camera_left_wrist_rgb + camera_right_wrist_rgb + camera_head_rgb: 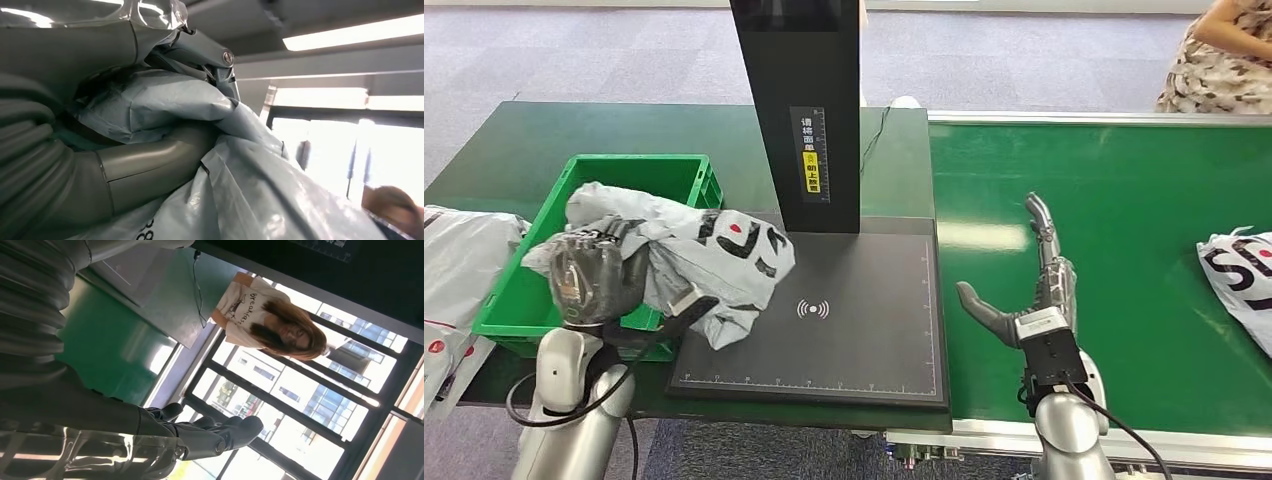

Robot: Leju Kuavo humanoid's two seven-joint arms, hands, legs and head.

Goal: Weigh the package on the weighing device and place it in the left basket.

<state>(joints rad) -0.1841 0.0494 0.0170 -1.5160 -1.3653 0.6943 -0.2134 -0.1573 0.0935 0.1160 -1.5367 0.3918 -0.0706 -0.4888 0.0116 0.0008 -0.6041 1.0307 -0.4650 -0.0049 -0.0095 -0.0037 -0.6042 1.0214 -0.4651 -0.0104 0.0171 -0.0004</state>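
Left hand (596, 278) of mine grips the grey package (709, 255), fingers wrapped into its crumpled plastic; the left wrist view shows my thumb (150, 165) pressed into the bag. It hangs across the green basket (532, 268) rim, its far end drooping over the black scale plate (844, 320). I judge the weighing done and the transfer in hand. Next I need to carry the whole bag clear of the rim, over the basket's hollow, then let go. Right hand (1029, 295) is held spread and empty above the green belt (1124, 200).
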